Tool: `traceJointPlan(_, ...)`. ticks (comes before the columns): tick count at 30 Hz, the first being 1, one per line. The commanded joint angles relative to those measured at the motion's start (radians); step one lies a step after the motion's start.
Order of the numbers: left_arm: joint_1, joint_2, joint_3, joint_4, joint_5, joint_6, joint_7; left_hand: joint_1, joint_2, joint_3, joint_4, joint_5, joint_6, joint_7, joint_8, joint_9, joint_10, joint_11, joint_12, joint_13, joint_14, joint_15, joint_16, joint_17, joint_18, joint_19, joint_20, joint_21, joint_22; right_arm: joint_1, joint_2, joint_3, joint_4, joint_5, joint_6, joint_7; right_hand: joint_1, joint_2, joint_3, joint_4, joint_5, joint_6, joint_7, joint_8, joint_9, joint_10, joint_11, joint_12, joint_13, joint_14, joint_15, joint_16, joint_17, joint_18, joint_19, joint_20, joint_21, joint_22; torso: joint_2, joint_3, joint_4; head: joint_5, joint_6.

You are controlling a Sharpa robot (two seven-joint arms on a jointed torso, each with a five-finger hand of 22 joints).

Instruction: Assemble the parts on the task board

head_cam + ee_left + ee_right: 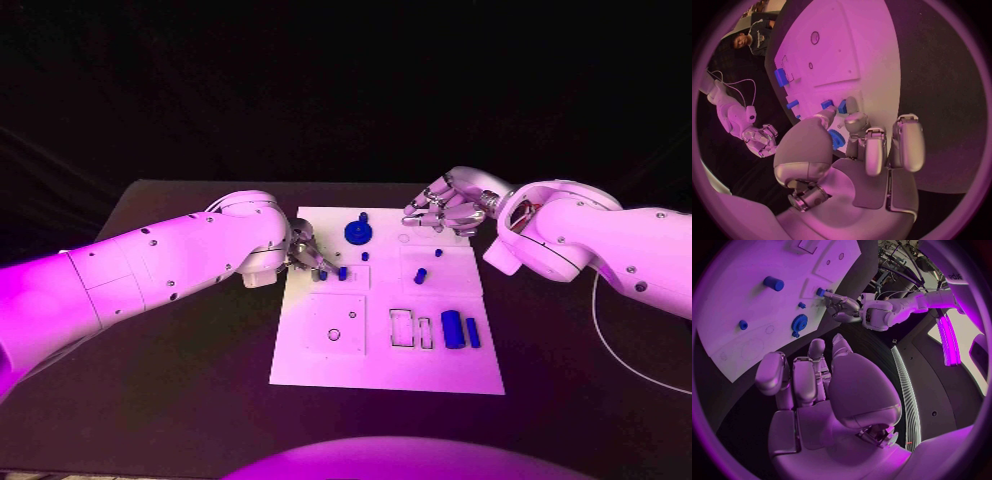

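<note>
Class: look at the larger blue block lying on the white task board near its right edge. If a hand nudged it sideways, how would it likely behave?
The blue block lies on its side on the flat task board, so it would probably slide rather than roll. It looks rigid and small, so likely light. The smooth flat surface may slip in a loose pinch.

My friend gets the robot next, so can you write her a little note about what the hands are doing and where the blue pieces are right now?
Left hand: at the left edge of the white task board, fingertips on a small blue block; I cannot tell if it really grips it.
Right hand: at the board's far right corner, fingers curled, holding nothing.
Pieces: blue toothed gear at the far end; small blue pegs mid-board; blue rectangular block and a thin blue bar on the near right.
Done: hard to say; some pegs appear to stand up.
Left: the two rectangular slots beside the rectangular block look unfilled.
</note>
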Motion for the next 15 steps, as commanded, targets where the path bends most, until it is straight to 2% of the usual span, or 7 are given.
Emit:
traceJointPlan(1,-0.009,-0.002,-0.006,-0.004,-0.002,0.005,-0.010,-0.016,-0.002,-0.028,0.013,-0.003,0.007,-0.001,-0.003,-0.002,0.006,-0.001,0.005,0.001,0.105,-0.010,0.003,0.263,-0.012,0.041,-0.007,0.006,0.155,0.000,0.001,0.000,0.001,0.000,0.000,0.012,0.002,0.001,-0.004,-0.001,0.006,-0.005,-0.003,0.007,0.001,-0.007,-0.002,-0.005,-0.001,0.030,0.001,-0.004,-0.001,0.012,-0.006,0.002,-0.006,-0.002,0.000,-0.0001,0.0007,-0.002,0.001)
traceJointPlan(6,-0.009,-0.005,-0.006,-0.004,-0.002,-0.016,-0.009,-0.007,0.010,-0.083,0.037,-0.003,0.009,-0.003,-0.003,-0.005,0.007,-0.001,0.005,0.002,0.105,-0.011,0.003,0.263,-0.012,0.041,-0.008,0.006,0.157,0.000,0.002,0.000,0.000,0.000,0.001,0.013,0.002,0.001,-0.004,-0.001,0.006,-0.005,-0.003,0.007,0.001,-0.007,-0.002,-0.005,-0.001,0.030,0.001,-0.004,-0.001,0.012,-0.006,0.002,-0.006,-0.002,0.000,-0.0004,0.0006,-0.003,0.001)
traceJointPlan(15,-0.009,-0.025,-0.004,0.014,0.004,-0.035,-0.008,0.018,0.029,-0.113,0.046,-0.002,0.009,-0.003,-0.003,-0.006,0.007,-0.002,0.003,0.002,0.105,-0.011,0.003,0.263,-0.012,0.041,-0.008,0.004,0.157,0.000,0.002,0.000,-0.001,0.001,0.003,0.012,0.001,0.001,-0.006,0.000,0.006,-0.005,-0.003,0.007,0.001,-0.006,-0.002,-0.004,-0.001,0.030,0.001,-0.004,-0.002,0.012,-0.006,0.002,-0.006,-0.002,0.000,-0.0004,0.0005,-0.004,0.001)
